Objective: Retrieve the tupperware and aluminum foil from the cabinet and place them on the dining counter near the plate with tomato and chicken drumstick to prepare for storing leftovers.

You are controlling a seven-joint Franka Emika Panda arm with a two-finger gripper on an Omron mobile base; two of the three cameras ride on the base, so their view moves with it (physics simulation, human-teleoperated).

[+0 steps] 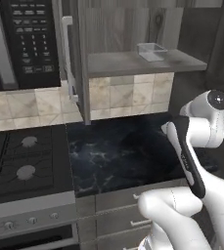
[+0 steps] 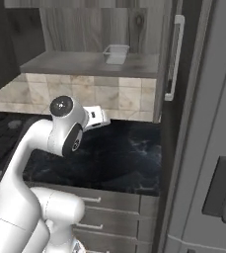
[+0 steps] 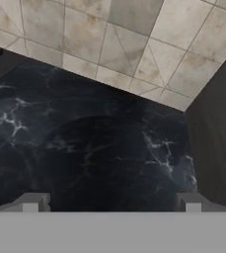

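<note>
Black marbled countertop beside the stove [image 1: 20,161] lies below my gripper [image 3: 112,201], whose tips stand wide apart holding nothing, while the tupperware [image 1: 151,51] sits untouched on the open cabinet [image 1: 147,62] shelf, so I judge every fetching step remains.

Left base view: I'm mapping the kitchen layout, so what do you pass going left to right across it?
Microwave → cabinet door handle → tupperware on the cabinet shelf → the robot's arm.
</note>
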